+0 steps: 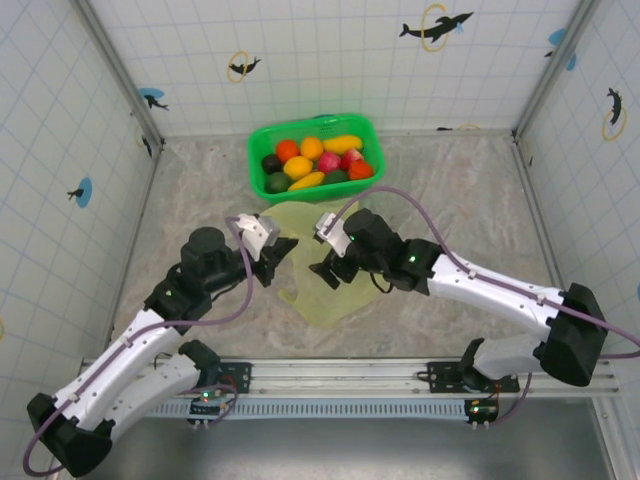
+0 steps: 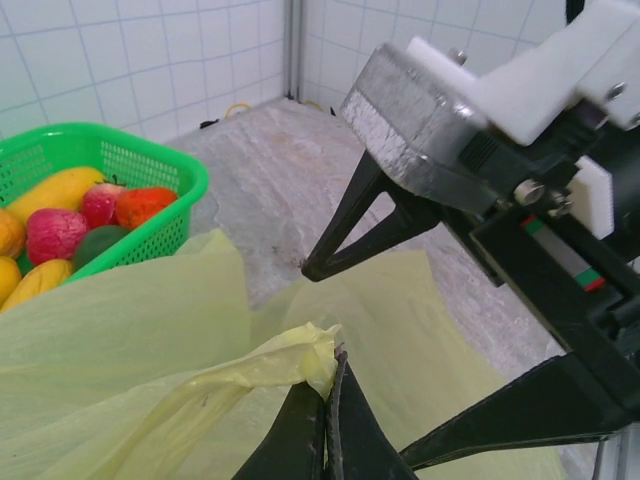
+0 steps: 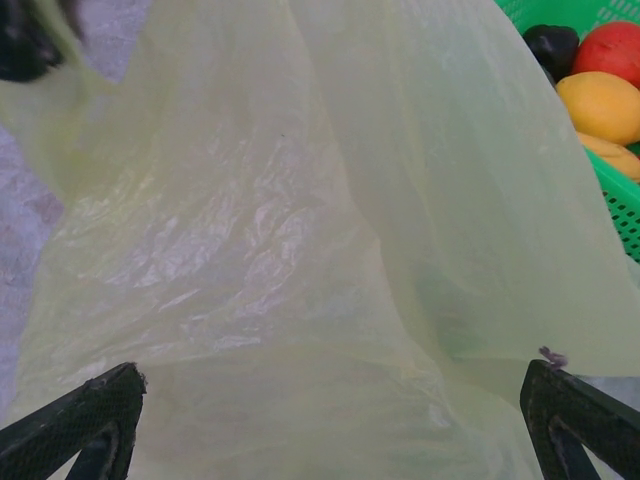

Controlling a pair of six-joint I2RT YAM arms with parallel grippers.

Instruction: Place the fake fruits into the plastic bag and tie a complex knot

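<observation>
Top external: plastic bag is held up above the table between both grippers; fake fruits sit in the basket beyond it; both arms reach inward, wrists bent down. Left wrist: left gripper pinches a fold of the bag; thin film may slip or tear if pulled. Right wrist: right gripper is spread wide over the bag; closing here may catch both layers.

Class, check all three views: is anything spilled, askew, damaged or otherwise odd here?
Nothing stands out. The fake fruits all sit inside the green basket, none spilled. The plastic bag is held up off the table, no tear visible, a fold pinched in the shut left gripper, the right gripper open over it.
</observation>
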